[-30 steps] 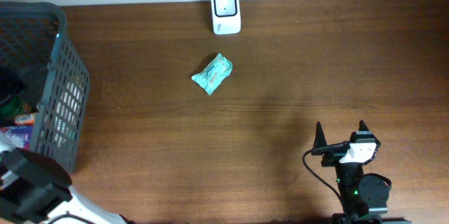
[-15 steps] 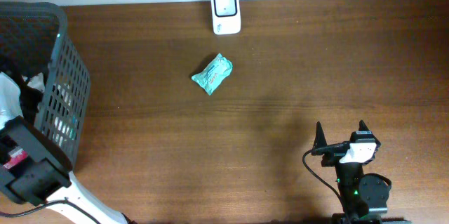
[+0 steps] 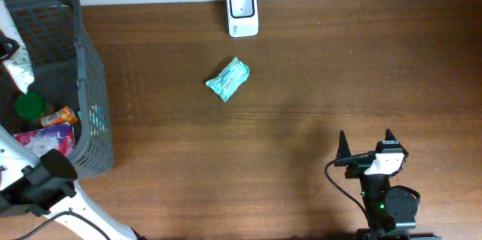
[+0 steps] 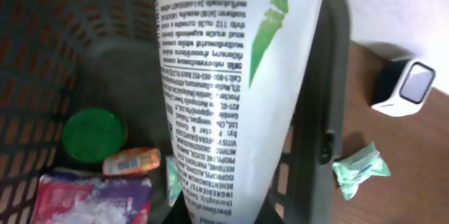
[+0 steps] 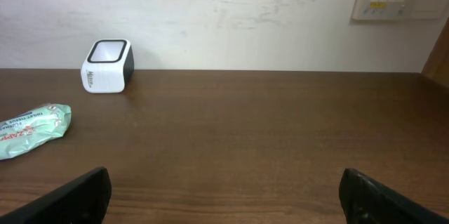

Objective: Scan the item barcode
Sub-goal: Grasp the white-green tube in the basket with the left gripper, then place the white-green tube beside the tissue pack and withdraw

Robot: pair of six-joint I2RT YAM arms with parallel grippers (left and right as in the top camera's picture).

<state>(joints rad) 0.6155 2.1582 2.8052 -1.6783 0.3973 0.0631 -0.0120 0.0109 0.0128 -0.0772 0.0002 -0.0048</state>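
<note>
The item held is a white tube (image 4: 231,90) with black small print and a green leaf mark. My left gripper (image 4: 223,217) is shut on its lower end, hanging it above the grey basket (image 4: 330,112). From overhead only a bit of the tube (image 3: 16,63) shows at the far left edge. The white scanner (image 3: 242,12) stands at the table's back edge, also seen as the scanner (image 5: 107,66) in the right wrist view. My right gripper (image 3: 366,144) rests open at the front right, its jaws wide over bare wood (image 5: 224,196).
A teal packet (image 3: 227,80) lies on the table in front of the scanner. The basket (image 3: 94,97) at the left holds a green lid (image 3: 30,106), an orange item (image 3: 59,116) and a pink-red packet (image 3: 45,141).
My left gripper closed on the white tube inside the basket and lifted it. The basket has shifted a little to the right. The right arm has stayed still.
</note>
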